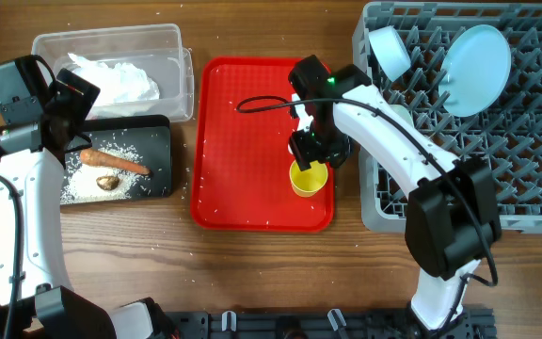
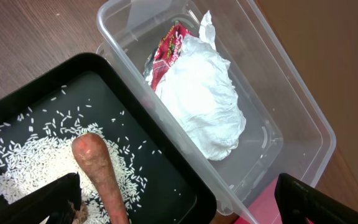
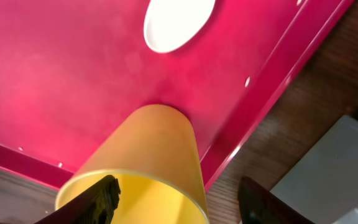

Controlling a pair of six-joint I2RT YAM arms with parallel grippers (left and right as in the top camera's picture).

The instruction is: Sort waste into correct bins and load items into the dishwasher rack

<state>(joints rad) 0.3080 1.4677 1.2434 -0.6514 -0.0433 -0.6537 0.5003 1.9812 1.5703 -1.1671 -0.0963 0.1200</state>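
Observation:
A yellow cup (image 1: 308, 178) stands upright at the right front of the red tray (image 1: 243, 141). My right gripper (image 1: 314, 153) is open and straddles the cup's wall; in the right wrist view one finger is inside the cup (image 3: 148, 143) and the other outside it, over the tray's edge (image 3: 73, 74). My left gripper (image 1: 64, 105) is open and empty above the black tray (image 1: 158, 132). In the left wrist view its fingers (image 2: 185, 208) hang over a carrot (image 2: 101, 174) lying in rice. The grey dishwasher rack (image 1: 534, 141) holds a bowl (image 1: 389, 49) and a plate (image 1: 476, 56).
A clear plastic bin (image 1: 182, 66) behind the black tray holds crumpled white tissue (image 2: 204, 99) and a red wrapper (image 2: 169, 46). A small brown scrap (image 1: 108, 183) lies by the carrot (image 1: 113, 162). Rice grains are scattered on the red tray and the table.

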